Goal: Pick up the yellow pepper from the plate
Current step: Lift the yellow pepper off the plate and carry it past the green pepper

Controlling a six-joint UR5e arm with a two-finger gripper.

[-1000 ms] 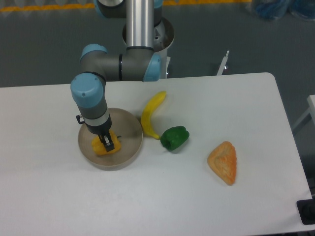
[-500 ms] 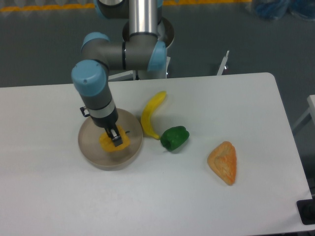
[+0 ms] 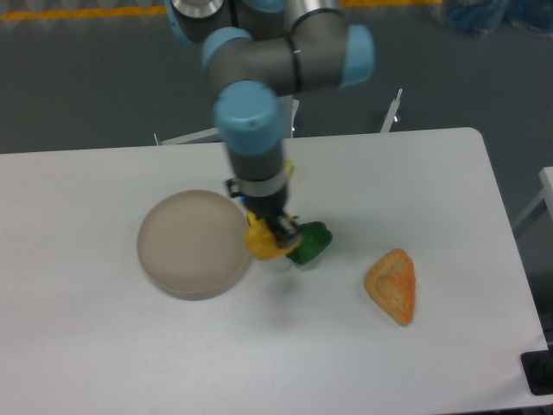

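Note:
The yellow pepper (image 3: 262,243) hangs in my gripper (image 3: 275,233), which is shut on it, just past the plate's right rim and above the table. It sits close to the left side of the green pepper. The round beige plate (image 3: 192,245) lies at the left with nothing in it. My arm comes down from the top of the view and covers the area right behind the gripper.
A green pepper (image 3: 312,242) lies on the table right of the gripper. An orange triangular wedge (image 3: 393,285) rests further right. The banana is mostly hidden behind my arm. The table's right edge runs well to the right of the wedge.
The gripper has lifted the yellow pepper out of the plate and carried it right, past the rim toward the green pepper. The arm now covers the banana.

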